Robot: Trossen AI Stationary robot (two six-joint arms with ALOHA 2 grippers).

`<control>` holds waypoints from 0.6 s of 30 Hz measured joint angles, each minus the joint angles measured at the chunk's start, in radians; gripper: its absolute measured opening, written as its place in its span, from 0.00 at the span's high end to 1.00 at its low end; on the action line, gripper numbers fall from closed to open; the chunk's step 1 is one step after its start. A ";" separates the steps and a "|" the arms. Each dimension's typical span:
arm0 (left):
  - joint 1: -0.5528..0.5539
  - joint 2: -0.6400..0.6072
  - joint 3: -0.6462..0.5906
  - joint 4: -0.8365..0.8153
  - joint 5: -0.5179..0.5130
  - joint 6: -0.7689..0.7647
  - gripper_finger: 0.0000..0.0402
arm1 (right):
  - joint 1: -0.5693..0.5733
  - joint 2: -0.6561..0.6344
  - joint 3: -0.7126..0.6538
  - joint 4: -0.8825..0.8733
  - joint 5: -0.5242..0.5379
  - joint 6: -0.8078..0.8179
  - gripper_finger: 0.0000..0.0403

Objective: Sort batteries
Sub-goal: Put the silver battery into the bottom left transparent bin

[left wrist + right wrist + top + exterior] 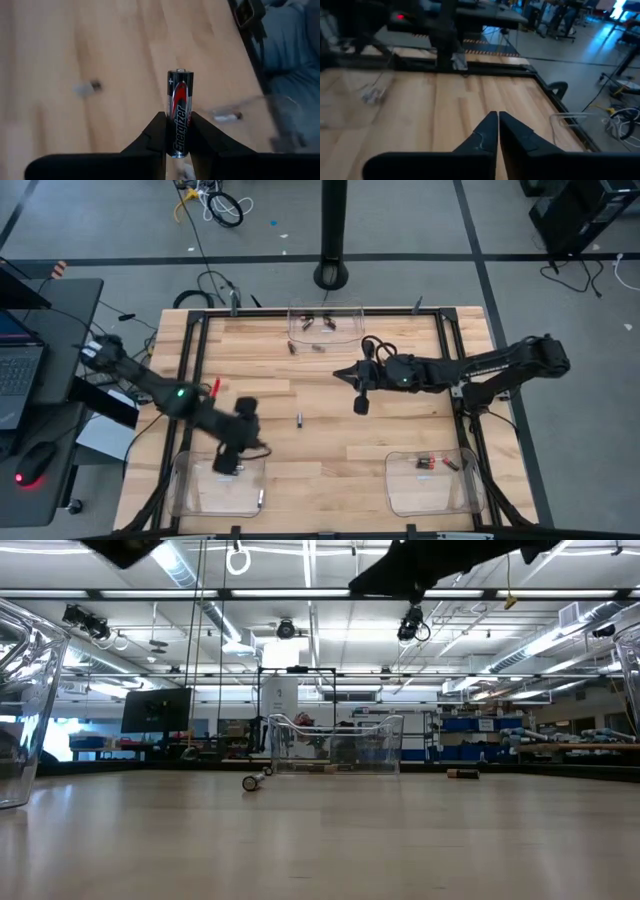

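My left gripper (228,460) hangs over the far edge of the near-left clear bin (200,498), shut on a black and red battery (180,100). My right gripper (360,404) hovers above the table's middle right, shut and empty (498,125). One silvery battery (298,418) lies on its side on the bare wood at the table's centre (255,781). Two more batteries (305,348) lie in front of the far bin (325,330), which holds several. Other batteries lie in the near-right bin (435,464) and in the near-left bin (260,498). My left gripper pinches the battery's flat-ended half (179,140) between its two fingers (159,131). The battery lies along the fingers, and its plus end (180,72) sticks out past the tips. The fingers slant downward, and the battery is lifted clear of the table.
Black rails (190,380) frame the wooden table. A post's base (331,275) stands beyond the far edge, and a laptop and mouse (35,465) sit on a desk to the left. Bare wood lies between the three bins.
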 joint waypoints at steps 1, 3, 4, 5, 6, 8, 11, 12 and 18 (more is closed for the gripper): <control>-0.039 -0.001 -0.007 -0.017 -0.017 -0.078 0.86 | -0.008 0.008 -0.003 0.019 0.000 0.000 0.95; -0.120 0.001 -0.029 -0.039 -0.043 -0.221 0.86 | -0.020 0.011 -0.016 0.038 0.000 0.000 0.96; -0.158 0.001 -0.047 -0.045 -0.046 -0.295 0.86 | -0.025 0.011 -0.020 0.038 0.000 0.000 0.97; -0.194 0.003 -0.066 -0.046 -0.045 -0.363 0.86 | -0.029 0.011 -0.023 0.042 -0.001 0.000 0.97; -0.230 0.005 -0.085 -0.044 -0.045 -0.426 0.86 | -0.031 0.011 -0.026 0.042 -0.001 0.000 0.97; -0.293 0.007 -0.126 -0.036 -0.047 -0.546 0.86 | -0.031 0.011 -0.028 0.045 -0.002 0.000 0.96; -0.370 0.014 -0.189 -0.024 -0.049 -0.693 0.86 | -0.031 0.011 -0.028 0.049 -0.006 -0.005 0.93; -0.391 0.014 -0.211 -0.004 -0.049 -0.728 0.86 | -0.031 0.011 -0.028 0.048 -0.009 -0.005 0.93; -0.443 0.014 -0.340 0.134 -0.049 -0.810 0.86 | -0.030 0.011 -0.028 0.045 -0.011 0.007 0.95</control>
